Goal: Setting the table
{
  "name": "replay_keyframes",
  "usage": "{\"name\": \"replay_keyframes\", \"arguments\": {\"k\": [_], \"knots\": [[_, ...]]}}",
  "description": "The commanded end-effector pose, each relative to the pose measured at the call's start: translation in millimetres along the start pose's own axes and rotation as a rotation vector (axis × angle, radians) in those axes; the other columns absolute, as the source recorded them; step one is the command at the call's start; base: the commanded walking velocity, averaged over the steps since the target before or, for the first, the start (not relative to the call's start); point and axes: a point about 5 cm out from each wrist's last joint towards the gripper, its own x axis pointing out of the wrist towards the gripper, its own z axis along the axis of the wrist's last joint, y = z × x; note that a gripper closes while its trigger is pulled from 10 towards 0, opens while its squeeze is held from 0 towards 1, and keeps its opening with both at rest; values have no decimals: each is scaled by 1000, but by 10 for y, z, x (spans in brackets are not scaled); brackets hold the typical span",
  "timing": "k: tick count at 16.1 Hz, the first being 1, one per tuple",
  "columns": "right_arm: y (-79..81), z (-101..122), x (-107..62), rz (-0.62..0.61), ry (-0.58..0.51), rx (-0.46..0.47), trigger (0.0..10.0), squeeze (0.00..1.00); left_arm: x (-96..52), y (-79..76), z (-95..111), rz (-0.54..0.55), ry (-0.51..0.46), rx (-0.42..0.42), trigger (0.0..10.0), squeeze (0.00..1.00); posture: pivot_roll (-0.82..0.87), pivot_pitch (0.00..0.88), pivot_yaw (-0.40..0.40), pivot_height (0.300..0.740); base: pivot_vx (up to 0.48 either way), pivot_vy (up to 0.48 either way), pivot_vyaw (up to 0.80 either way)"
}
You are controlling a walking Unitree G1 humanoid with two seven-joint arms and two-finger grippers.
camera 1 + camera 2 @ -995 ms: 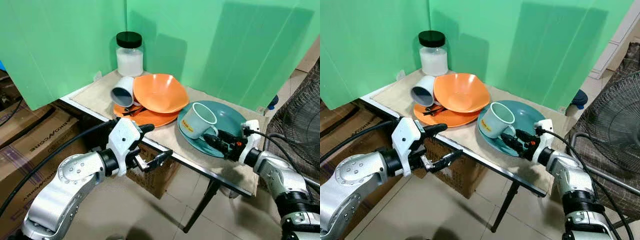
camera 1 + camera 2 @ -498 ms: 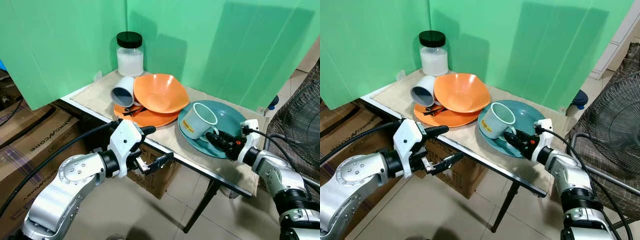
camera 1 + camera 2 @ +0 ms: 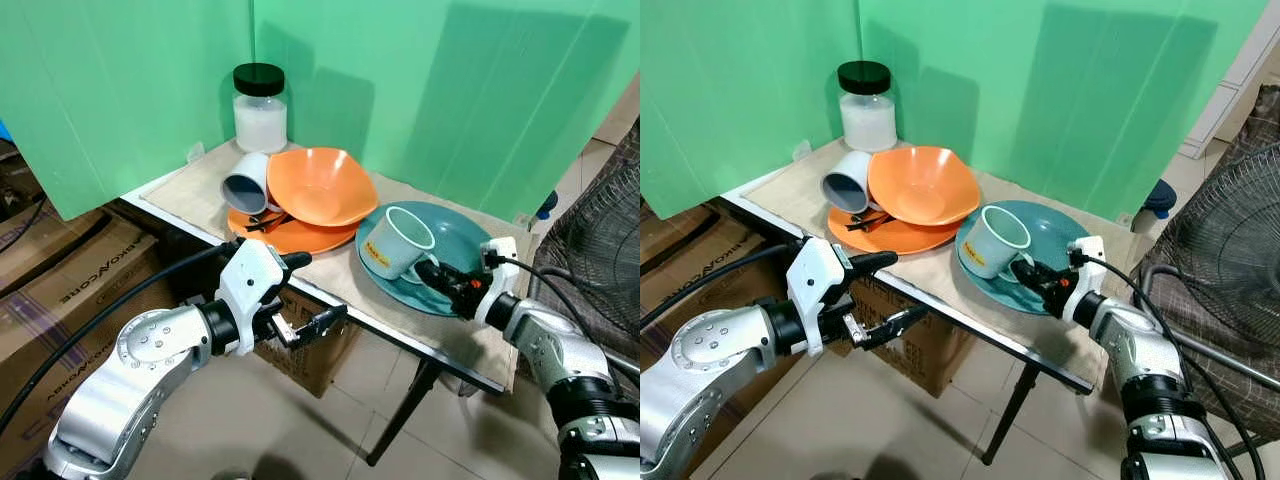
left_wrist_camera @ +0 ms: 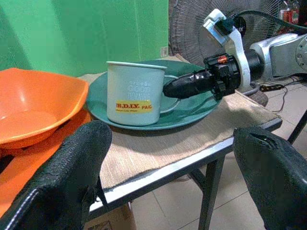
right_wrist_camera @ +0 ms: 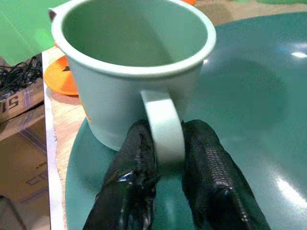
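A pale green mug [image 3: 397,240] with a yellow label stands upright on a teal plate [image 3: 468,238] at the table's right end. My right gripper [image 3: 432,273] reaches over the plate's near rim. In the right wrist view its fingers [image 5: 134,177] press on both sides of the mug's handle [image 5: 162,124], shut on it. My left gripper [image 3: 318,287] hangs open just off the table's front edge, holding nothing, in front of an orange plate [image 3: 300,237].
An orange bowl [image 3: 320,185] and a grey cup [image 3: 247,183] lying on its side rest on the orange plate. A black-lidded jar [image 3: 260,108] stands in the back corner by green screens. Cardboard boxes [image 3: 60,270] sit on the floor at left, a fan [image 3: 600,250] at right.
My right gripper has shifted only slightly at the mug's handle and its fingers now grip it. The left arm has hardly moved.
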Motion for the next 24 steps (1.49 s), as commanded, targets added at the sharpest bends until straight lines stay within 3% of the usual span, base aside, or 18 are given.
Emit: {"name": "replay_keyframes", "arguments": {"k": [1,5,8,10,11,13,16,18,20,22,24], "knots": [[-19,75,-69,-3,-25,-14,0,0,23,3,21,-6,-6,4,10000,0,88,0,-62,740,0,0,0],[14,167,-149,3,-57,-41,0,0,40,4,22,-14,-6,2,10000,0,67,0,-47,740,0,0,0],[62,278,-274,-22,-103,-81,0,0,56,4,27,-13,-12,2,10000,0,55,0,-39,740,0,0,0],[179,442,-442,-78,-173,-143,0,0,64,44,44,56,-27,9,10000,0,62,0,-59,740,0,0,0],[359,560,-592,-143,-228,-222,10000,0,65,71,48,143,-43,11,10000,0,61,0,-66,740,0,0,0],[687,697,-767,-263,-374,-274,10000,0,36,97,30,323,-51,-29,10000,0,47,0,-65,740,0,0,0],[871,732,-838,-437,-436,-329,10000,0,71,105,61,406,-88,-16,10000,0,31,0,-65,740,0,0,-263],[918,744,-832,-561,-487,-300,10000,0,177,204,81,502,-102,-16,10000,0,17,0,-48,740,0,0,-794],[921,713,-813,-611,-465,-318,10000,0,220,236,119,544,-121,-34,10000,0,18,0,-51,740,0,0,-800],[892,613,-733,-666,-393,-368,10000,0,187,233,90,566,-106,-16,10000,0,51,0,-81,740,0,0,-800],[896,542,-709,-685,-371,-339,10000,0,135,235,65,592,-102,-23,10000,0,69,0,-93,740,0,0,-800]]}}
